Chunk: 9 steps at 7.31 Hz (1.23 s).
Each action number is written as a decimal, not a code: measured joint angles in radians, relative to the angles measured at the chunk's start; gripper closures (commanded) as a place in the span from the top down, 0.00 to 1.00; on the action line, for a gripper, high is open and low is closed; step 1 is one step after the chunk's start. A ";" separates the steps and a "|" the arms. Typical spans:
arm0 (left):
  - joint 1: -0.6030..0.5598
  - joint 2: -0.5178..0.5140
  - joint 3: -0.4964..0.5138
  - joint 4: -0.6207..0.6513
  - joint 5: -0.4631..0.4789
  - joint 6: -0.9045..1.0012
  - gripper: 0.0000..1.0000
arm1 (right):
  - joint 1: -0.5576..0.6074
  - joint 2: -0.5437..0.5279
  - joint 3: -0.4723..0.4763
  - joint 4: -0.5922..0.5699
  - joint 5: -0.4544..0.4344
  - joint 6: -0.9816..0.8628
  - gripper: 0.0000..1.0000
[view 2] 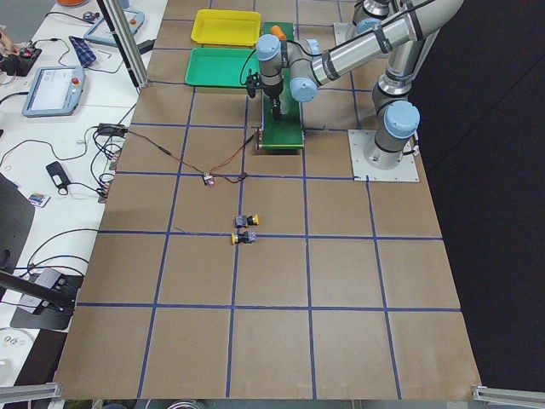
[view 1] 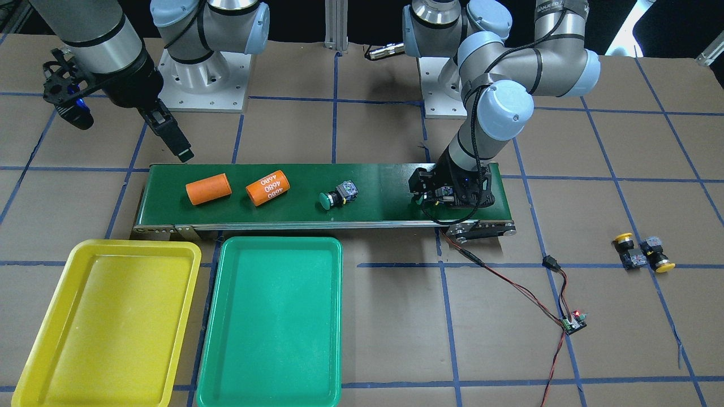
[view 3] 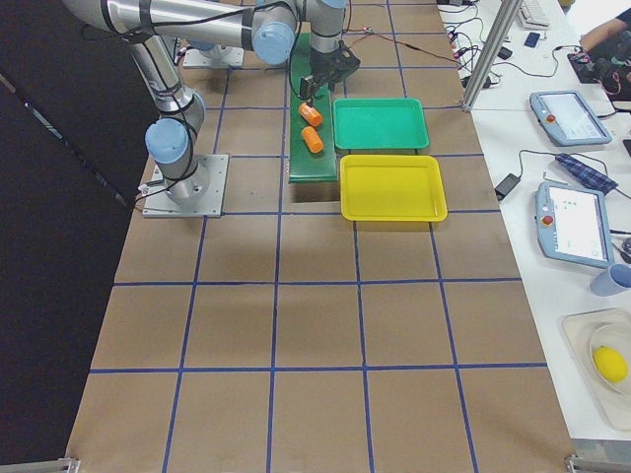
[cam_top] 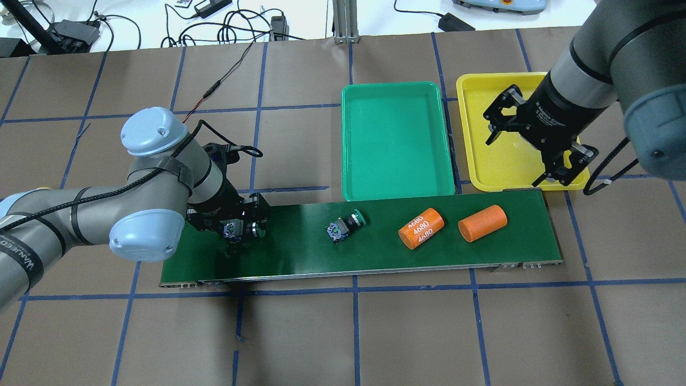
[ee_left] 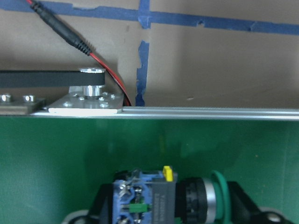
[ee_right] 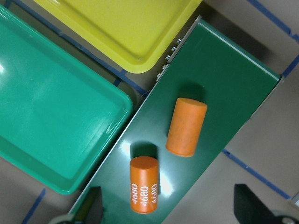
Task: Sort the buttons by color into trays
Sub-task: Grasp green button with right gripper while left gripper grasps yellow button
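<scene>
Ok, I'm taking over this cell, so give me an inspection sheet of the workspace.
Surface: brown table with blue tape grid; green conveyor belt on it.
Job's things: loose green button on the belt; another green button under the left pincer; two yellow buttons on bare table; yellow tray and green tray empty.
Clutter: two orange cylinders on the belt.
Grippers: left pincer opening; right pincer open, empty.
Cables: red-black wire from the belt's end to a circuit board.
Surroundings: bench with handheld panels.

"4680" on one orange cylinder (cam_top: 420, 229)
</scene>
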 measured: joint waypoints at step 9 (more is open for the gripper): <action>0.489 -0.092 0.228 -0.063 0.108 1.234 1.00 | 0.139 0.054 0.042 -0.032 0.013 0.232 1.00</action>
